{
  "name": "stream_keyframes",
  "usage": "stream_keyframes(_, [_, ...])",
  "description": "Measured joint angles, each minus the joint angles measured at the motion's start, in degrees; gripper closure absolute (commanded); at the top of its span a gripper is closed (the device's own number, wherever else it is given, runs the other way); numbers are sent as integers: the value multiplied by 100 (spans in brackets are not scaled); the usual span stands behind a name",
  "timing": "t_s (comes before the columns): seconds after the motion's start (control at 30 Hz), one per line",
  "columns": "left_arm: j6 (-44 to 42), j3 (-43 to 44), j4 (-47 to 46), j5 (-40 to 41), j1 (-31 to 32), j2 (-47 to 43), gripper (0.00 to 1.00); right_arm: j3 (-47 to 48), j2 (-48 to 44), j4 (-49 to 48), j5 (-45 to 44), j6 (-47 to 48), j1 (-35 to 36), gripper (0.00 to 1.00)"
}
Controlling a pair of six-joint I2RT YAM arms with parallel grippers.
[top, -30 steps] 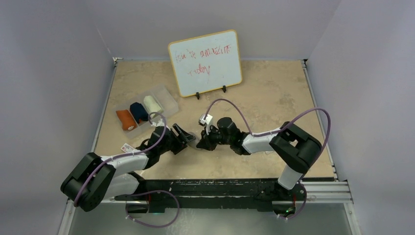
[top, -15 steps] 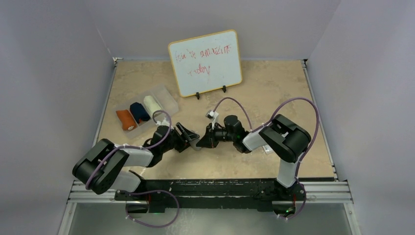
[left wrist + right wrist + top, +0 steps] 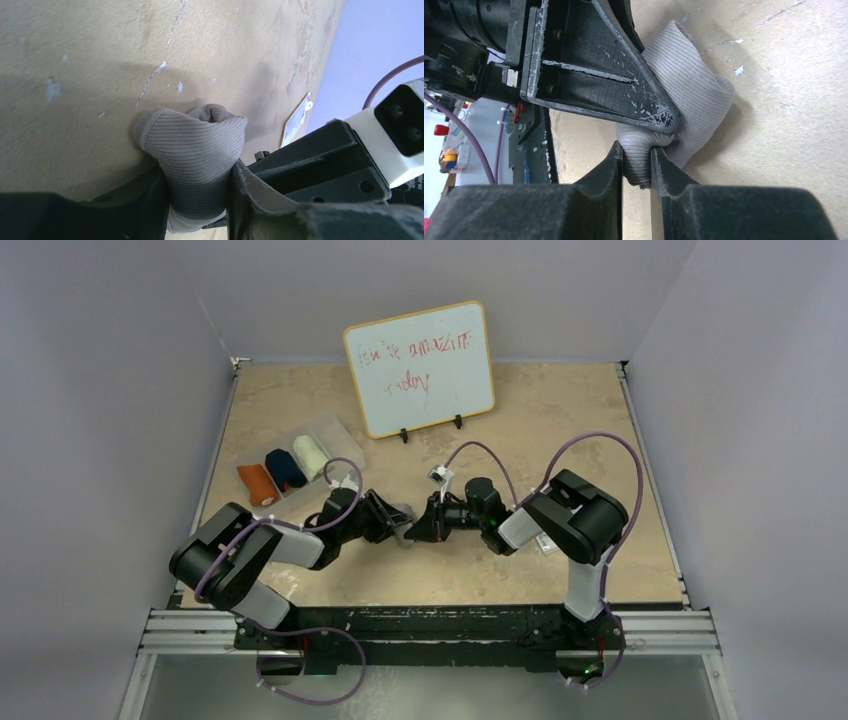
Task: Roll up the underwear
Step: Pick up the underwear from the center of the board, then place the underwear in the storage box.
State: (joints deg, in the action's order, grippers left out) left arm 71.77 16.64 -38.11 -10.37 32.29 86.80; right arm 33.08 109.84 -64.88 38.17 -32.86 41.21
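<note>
A grey ribbed underwear roll [image 3: 195,145] lies on the table between my two grippers, which meet tip to tip at the table's middle. Both jaws of my left gripper [image 3: 197,200] press against the roll's sides. My right gripper [image 3: 639,167] is shut on a bunched end of the same grey roll [image 3: 696,95], with a left finger [image 3: 599,75] crossing just above it. From above, the roll [image 3: 406,534] is a small patch between the left gripper [image 3: 393,524] and right gripper [image 3: 421,528]. Orange underwear [image 3: 258,484], navy underwear [image 3: 285,469] and cream underwear [image 3: 311,452] are rolled up.
The three coloured rolls sit in a clear divided tray [image 3: 345,443] at the left. A whiteboard [image 3: 420,368] with red writing stands at the back. A white tag [image 3: 297,120] lies on the table beside the right arm.
The left arm has reached right and forward to the roll and its jaws have closed around it. The right gripper has kept its pinch, staying almost in place.
</note>
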Motion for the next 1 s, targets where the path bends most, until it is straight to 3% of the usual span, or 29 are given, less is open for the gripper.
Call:
stream_keyframes(0.1, [-98, 199, 63, -61, 24, 199, 97, -35, -168, 297, -85, 166, -11, 63])
stream_keyframes(0.2, [-107, 256, 116, -52, 72, 221, 100, -131, -487, 634, -111, 409, -4, 43])
stream_keyframes(0.23, [-120, 254, 160, -35, 90, 179, 100, -195, -621, 684, -111, 466, 4, 20])
stream_keyframes(0.27, [-155, 249, 245, -7, 120, 118, 100, -319, -831, 721, -118, 549, 31, 3])
stream_keyframes(0.47, [-699, 271, 1246, 168, 138, -638, 100, -994, -2334, 920, -503, 826, 166, 1])
stream_keyframes(0.63, [-1237, 586, 2251, 168, -74, -1292, 100, -1200, -3405, 1547, -1534, 940, 168, 1])
stream_keyframes(0.8, [-1847, 1545, 3333, 144, -466, -1836, 100, -1123, -3668, 2354, -2214, 953, 138, 1])
stream_keyframes(1.0, [-2538, 2918, 4474, 149, -1445, -1974, 100, -1134, -3609, 2625, -2269, 859, 109, 1])
